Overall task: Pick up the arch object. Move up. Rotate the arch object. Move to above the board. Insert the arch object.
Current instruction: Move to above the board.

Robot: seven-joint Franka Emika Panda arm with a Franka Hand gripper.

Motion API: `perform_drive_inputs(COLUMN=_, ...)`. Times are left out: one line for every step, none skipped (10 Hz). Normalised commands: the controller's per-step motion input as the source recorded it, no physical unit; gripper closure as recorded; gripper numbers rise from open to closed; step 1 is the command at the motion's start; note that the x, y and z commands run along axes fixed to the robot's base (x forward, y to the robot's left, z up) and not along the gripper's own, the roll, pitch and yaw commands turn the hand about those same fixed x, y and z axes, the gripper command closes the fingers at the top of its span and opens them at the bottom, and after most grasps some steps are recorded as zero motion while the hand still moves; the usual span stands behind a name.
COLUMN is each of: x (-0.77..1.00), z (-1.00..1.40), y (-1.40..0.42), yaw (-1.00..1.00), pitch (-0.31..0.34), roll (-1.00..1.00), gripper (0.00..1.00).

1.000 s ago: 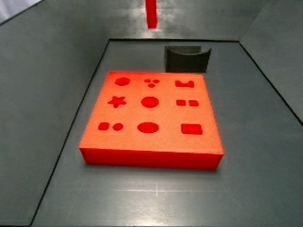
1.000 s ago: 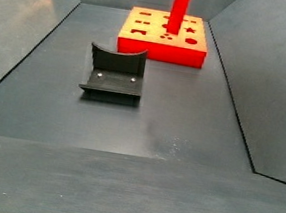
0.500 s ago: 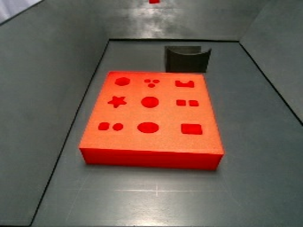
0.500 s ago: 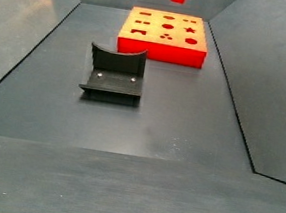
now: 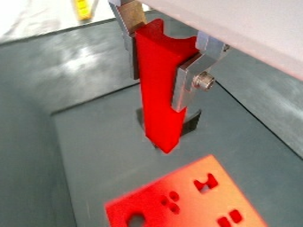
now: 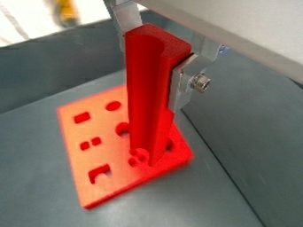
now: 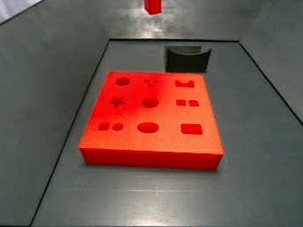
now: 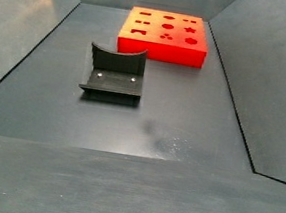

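While the gripper [image 5: 166, 66] hangs high above the board [image 6: 101, 182], its silver fingers [image 5: 193, 75] clamp the arch object [image 5: 158, 84] near its upper end, bar pointing down. Bar looks rigid, light, smooth-sided; long overhang could pivot, so grip near the end needs firm squeeze.

The arch object [image 5: 158, 84], a long, slim, bright red bar, hangs upright, clamped near its upper end between the tool's [image 5: 166, 66] silver fingers, its lower tip clear above the board [image 6: 112, 164]. The board [image 7: 151, 120], a flat orange-red slab with shaped recesses, lies flat on the grey floor; only the bar's tip [image 7: 153, 6] shows in a side view.
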Motion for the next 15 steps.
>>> perform_drive_inputs(x=0.02, z=0.09, y=-1.0, yaw=1.0, pitch=0.074, roll=-0.02, gripper=1.0)
perform_drive_inputs(x=0.05, z=0.1, y=-1.0, yaw=1.0, pitch=0.083, roll=-0.02, gripper=1.0)
perform_drive_inputs(x=0.07, z=0.1, y=-1.0, yaw=1.0, pitch=0.088, roll=-0.02, gripper=1.0)
perform_drive_inputs(x=0.08, z=0.08, y=-0.64, yaw=1.0, pitch=0.097, roll=-0.02, gripper=1.0)
perform_drive_inputs(x=0.07, z=0.05, y=-0.4, yaw=1.0, pitch=0.103, roll=-0.02, gripper=1.0)
perform_drive_inputs(x=0.05, z=0.04, y=-0.21, yaw=1.0, pitch=0.108, roll=-0.02, gripper=1.0)
perform_drive_inputs(x=0.05, z=0.04, y=-0.16, yaw=1.0, pitch=0.11, roll=-0.02, gripper=1.0)
perform_drive_inputs(x=0.04, z=0.03, y=-0.1, yaw=1.0, pitch=0.121, roll=-0.02, gripper=1.0)
perform_drive_inputs(x=0.04, z=0.03, y=-0.07, yaw=1.0, pitch=0.131, roll=-0.02, gripper=1.0)
perform_drive_inputs(x=0.05, z=0.03, y=-0.05, yaw=1.0, pitch=0.144, roll=-0.02, gripper=1.0)
perform_drive_inputs(x=0.05, z=0.03, y=-0.04, yaw=1.0, pitch=0.165, roll=-0.02, gripper=1.0)
perform_drive_inputs(x=0.05, z=0.03, y=-0.03, yaw=1.0, pitch=0.184, roll=-0.01, gripper=1.0)
perform_drive_inputs(x=0.06, z=0.03, y=-0.03, yaw=1.0, pitch=0.209, roll=-0.01, gripper=1.0)
perform_drive_inputs(x=0.07, z=0.03, y=-0.03, yaw=1.0, pitch=0.245, roll=0.0, gripper=1.0)
perform_drive_inputs(x=0.07, z=0.03, y=-0.02, yaw=0.75, pitch=0.239, roll=0.01, gripper=1.0)
